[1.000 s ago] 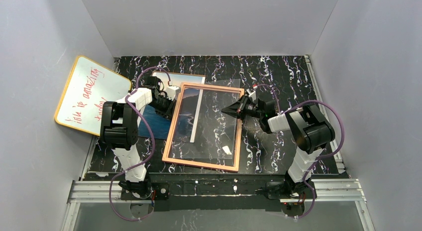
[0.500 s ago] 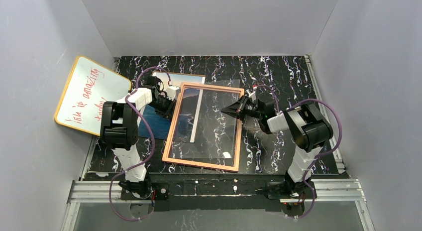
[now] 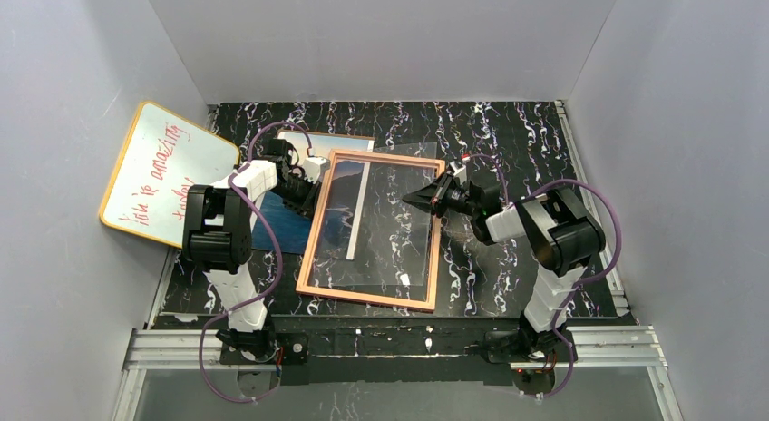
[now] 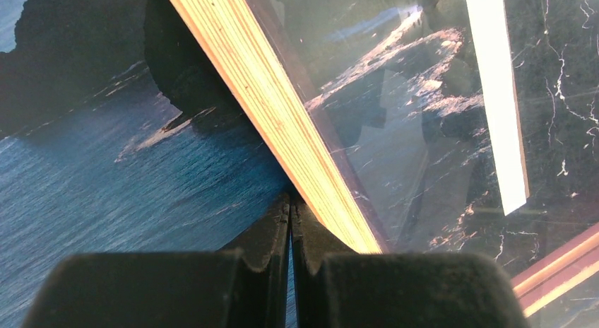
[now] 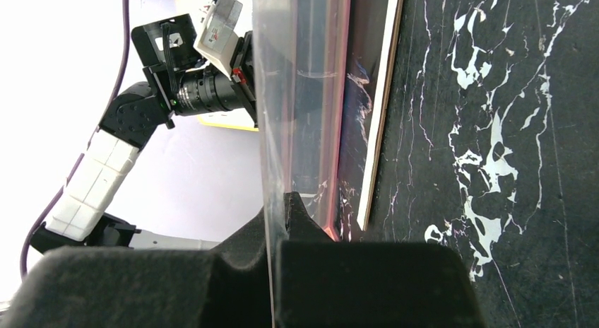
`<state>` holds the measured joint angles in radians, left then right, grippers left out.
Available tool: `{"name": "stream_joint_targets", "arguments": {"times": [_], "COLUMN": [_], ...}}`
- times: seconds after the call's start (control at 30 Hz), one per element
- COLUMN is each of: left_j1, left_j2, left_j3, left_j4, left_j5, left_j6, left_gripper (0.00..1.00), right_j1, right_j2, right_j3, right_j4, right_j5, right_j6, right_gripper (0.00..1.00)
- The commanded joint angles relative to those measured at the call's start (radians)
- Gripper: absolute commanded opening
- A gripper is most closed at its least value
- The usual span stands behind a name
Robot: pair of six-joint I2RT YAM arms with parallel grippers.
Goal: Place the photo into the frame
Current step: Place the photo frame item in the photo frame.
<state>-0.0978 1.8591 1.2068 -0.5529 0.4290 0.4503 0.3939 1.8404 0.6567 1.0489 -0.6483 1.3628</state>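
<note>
We note the right gripper (image 5: 275,215) clamped on the clear pane (image 5: 282,95), and the left gripper (image 4: 289,204) pressed together at the frame (image 4: 282,116) edge. Next, we judge, the photo (image 4: 106,172) must slide fully underneath.

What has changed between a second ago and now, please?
The right end effector, shut on the clear sheet, drifted slightly toward the far wall; the sheet's glare spot slid left. The left end effector, frame, photo and whiteboard look unchanged.

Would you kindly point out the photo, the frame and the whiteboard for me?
photo (image 4: 106,186), left wrist view, blue sea.
frame (image 4: 282,123), left wrist view, tan rail.
whiteboard (image 3: 163,171), top external view, white face.
</note>
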Motion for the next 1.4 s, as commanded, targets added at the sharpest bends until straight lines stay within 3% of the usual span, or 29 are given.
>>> {"name": "stream_joint_targets", "arguments": {"times": [0.0,0.27,0.73,1.37], "left_j1": [-0.016,-0.016,-0.016,-0.001], "left_j2": [0.009,0.012,0.008,0.013], "left_j3": [-0.039,-0.041,-0.044,-0.023], "left_j4": [-0.068,-0.070,-0.072,-0.087], "left_j5": [0.005,0.008,0.017,0.028], "left_j6": [0.019,0.023,0.024,0.010], "left_gripper": [0.00,0.00,0.00,0.00], "right_j1": [0.001,0.047,0.153,0.270], "right_j2": [0.024,0.015,-0.085,-0.063], "right_j3": [0.017,0.042,0.137,0.346], "right_j4": [0.111,0.137,-0.173,-0.319], "right_j5": [0.038,0.005,0.157,0.172], "right_j6": [0.025,0.083,-0.011,-0.078], "right_gripper": [0.01,0.01,0.01,0.01]}}
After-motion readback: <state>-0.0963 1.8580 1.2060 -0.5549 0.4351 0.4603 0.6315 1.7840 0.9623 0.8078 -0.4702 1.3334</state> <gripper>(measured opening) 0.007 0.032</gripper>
